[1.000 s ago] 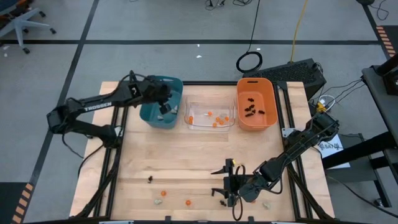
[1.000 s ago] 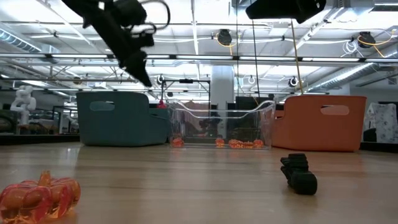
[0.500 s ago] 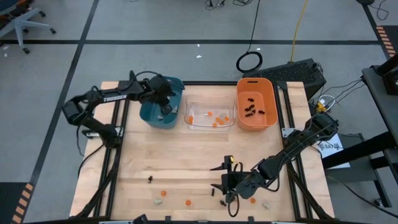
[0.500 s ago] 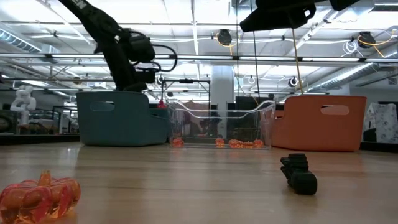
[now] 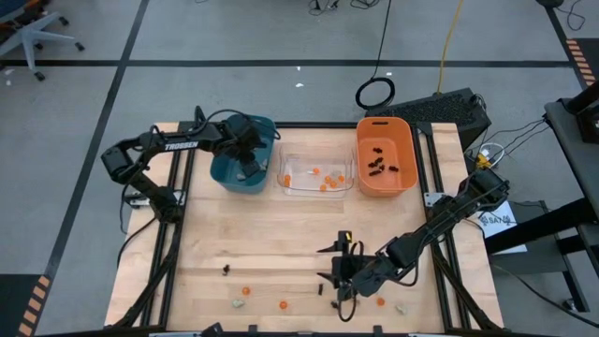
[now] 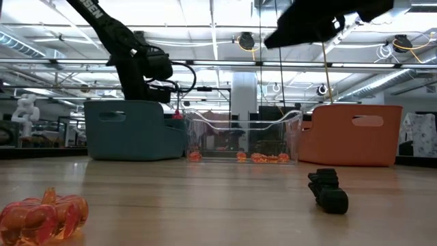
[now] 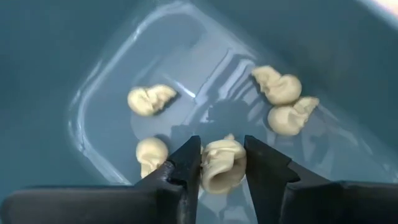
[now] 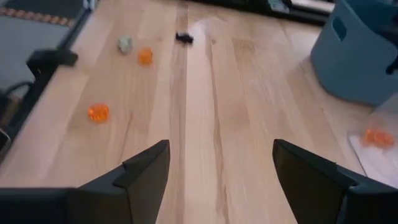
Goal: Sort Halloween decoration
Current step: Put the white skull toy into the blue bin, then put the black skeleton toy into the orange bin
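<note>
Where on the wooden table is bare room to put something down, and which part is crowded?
The wooden table is bare in a wide band between the three plastic bins, teal, clear and orange, and the near edge. Crowded: the near edge, with small orange, black and pale trinkets and the right gripper.

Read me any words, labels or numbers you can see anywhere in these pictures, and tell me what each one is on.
"TROSSEN": white letters along the left arm, seen from above.
Paper beside the table's right edge: dark print, too small to read.
Low view: white letters on the left arm, only partly in frame, unreadable.
</note>
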Tool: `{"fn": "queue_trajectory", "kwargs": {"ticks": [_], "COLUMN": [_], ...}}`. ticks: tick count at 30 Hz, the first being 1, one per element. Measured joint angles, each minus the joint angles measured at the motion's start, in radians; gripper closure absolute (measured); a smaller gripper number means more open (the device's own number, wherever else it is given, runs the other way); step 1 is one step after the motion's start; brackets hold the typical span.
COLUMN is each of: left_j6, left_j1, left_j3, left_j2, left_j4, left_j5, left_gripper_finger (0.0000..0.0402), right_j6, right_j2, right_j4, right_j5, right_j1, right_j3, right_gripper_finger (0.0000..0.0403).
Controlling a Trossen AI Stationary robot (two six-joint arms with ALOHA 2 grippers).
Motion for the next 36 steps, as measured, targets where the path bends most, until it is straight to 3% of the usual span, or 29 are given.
{"fn": "queue_trajectory", "kwargs": {"ticks": [8,14,19,28,36], "left_j6": [-0.045,-0.076,-0.123,-0.186,-0.250], "left_j1": [0.000,-0.032,-0.118,-0.478,-0.911], "left_j3": [0.002,0.080,0.130,0.126,0.103], "left_j2": [-0.018,-0.099,-0.229,-0.446,-0.450], "left_j4": [-0.036,-0.180,-0.297,-0.308,-0.304], "left_j5": [-0.054,-0.055,-0.056,-0.062,-0.175], "left_gripper_finger": [0.0213,0.0206,0.0205,0.0205,0.0205], "right_j6": [0.061,0.039,0.119,0.237,0.350], "right_j2": [0.000,0.000,0.000,0.000,0.000], "right_j4": [-0.080,-0.079,-0.091,-0.137,-0.209], "right_j5": [-0.003,-0.006,-0.120,-0.242,-0.265], "right_j1": [0.008,0.038,0.053,0.061,0.085], "right_j3": [0.000,0.000,0.000,0.000,0.000], "right_gripper_finger": [0.0135,0.0135,0.0135,0.0135,0.0135]}}
